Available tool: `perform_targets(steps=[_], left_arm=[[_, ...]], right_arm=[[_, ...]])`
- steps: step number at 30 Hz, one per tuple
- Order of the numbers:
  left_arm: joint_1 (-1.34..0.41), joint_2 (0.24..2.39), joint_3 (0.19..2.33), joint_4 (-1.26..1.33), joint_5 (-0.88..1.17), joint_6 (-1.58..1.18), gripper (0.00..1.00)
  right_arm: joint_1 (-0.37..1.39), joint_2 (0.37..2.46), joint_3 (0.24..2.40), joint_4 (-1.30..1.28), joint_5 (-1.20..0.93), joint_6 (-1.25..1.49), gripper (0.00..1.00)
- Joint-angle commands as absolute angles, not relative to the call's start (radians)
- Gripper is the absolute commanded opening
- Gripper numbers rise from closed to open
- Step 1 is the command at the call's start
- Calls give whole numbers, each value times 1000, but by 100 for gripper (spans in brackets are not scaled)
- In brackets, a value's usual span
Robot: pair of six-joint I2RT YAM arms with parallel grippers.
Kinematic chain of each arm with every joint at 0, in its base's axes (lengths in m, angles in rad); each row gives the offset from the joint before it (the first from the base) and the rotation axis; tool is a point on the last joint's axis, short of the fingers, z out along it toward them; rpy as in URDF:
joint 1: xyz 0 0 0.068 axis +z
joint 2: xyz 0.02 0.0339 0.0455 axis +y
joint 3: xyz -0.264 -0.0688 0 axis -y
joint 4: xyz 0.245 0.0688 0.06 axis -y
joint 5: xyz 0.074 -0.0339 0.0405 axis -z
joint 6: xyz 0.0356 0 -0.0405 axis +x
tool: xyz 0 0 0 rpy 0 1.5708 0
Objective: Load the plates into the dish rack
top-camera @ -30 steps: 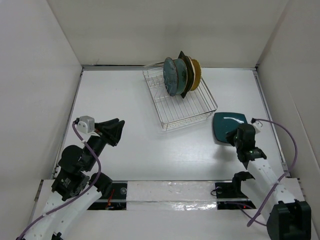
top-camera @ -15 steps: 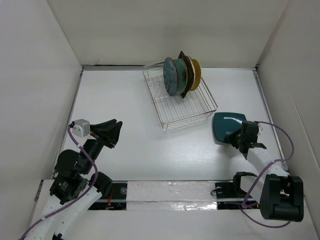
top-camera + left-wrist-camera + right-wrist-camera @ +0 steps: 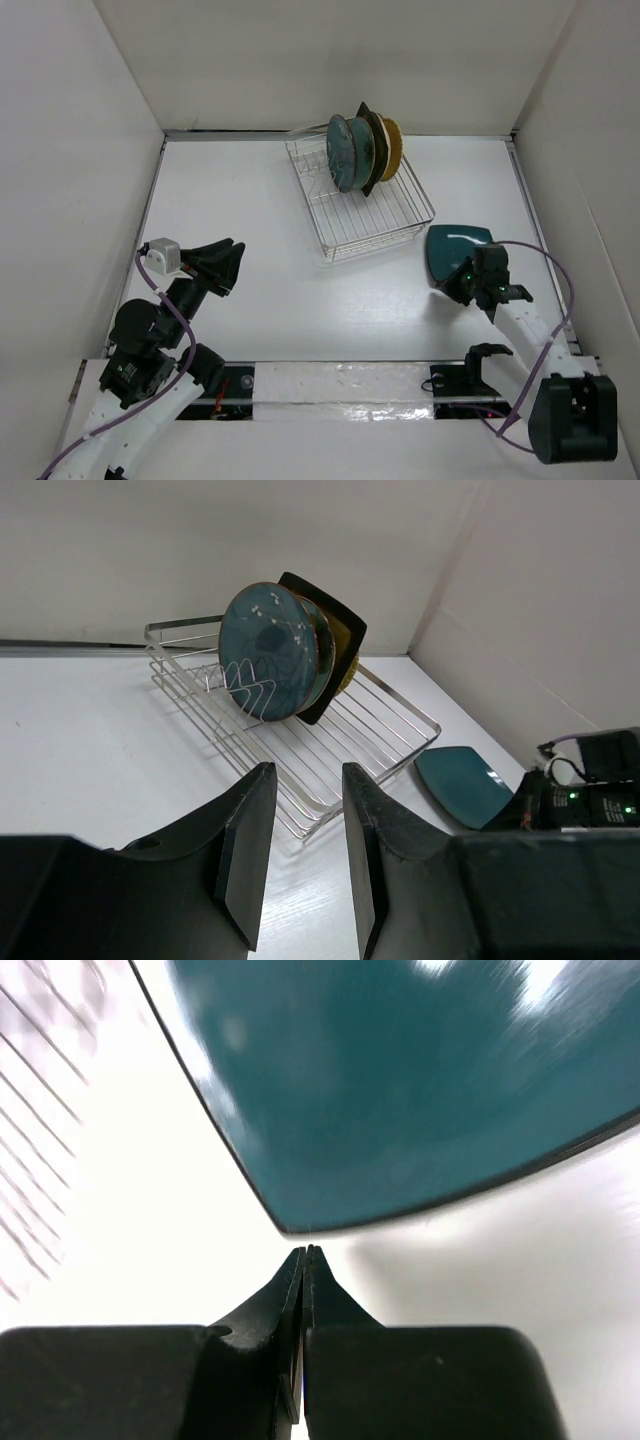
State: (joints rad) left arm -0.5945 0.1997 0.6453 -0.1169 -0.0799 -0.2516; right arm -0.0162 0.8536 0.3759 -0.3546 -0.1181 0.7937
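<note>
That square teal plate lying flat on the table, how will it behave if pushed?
The square teal plate looks rigid, with crisp edges. Its glossy, reflective glaze probably makes it slippery. Lying flat on the table, it would likely slide, not tip.

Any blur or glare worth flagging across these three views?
Left wrist: dish rack and racked plates crisp, no glare. Top external: sharp, one small highlight on the square teal plate. Right wrist: that plate and the rack wires smeared soft, white glare patches near the top.
</note>
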Motion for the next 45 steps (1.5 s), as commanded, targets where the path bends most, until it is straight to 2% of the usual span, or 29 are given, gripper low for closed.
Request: perform_targets(steps=[1,4,9,15,23,26,30,34,37,40,42,43,45], left_arm=[[-595,198,638,-72,-81,-255,30],[-595,201,640,-71,-78,-253,30],[-595,198,640,-71,-77,-255,30],[-595,195,638,-74,-80,-255,30],[-595,189,638,-72,-78,-255,30],[-595,192,638,-71,-68,-255,30],[-595,184,637,-68,-64,-256,30],[-595,183,637,-66,-54,-256,30],[-595,179,635,-66,-49,-259,30],[-595,175,635,-64,-46,-258,30],[-595,173,635,-64,-43,-259,30],[-595,175,635,-64,-41,-259,30],[-595,173,635,-63,-37,-261,30]], right_arm=[[99,966,440,-440,-196,736,0],[195,1031,445,-425,-204,747,0],[206,1124,474,-420,-158,747,0],[80,1126,514,-385,-9,697,1],[-67,1290,587,-238,113,609,2],[-120,1362,615,-146,25,621,1],[-121,1397,623,41,58,647,2],[-101,1445,672,57,35,660,4],[-83,1373,605,72,20,710,9],[-100,1209,490,97,64,793,18],[-126,1082,437,104,106,842,34],[-162,1042,383,112,129,856,52],[-214,970,342,129,133,897,66]])
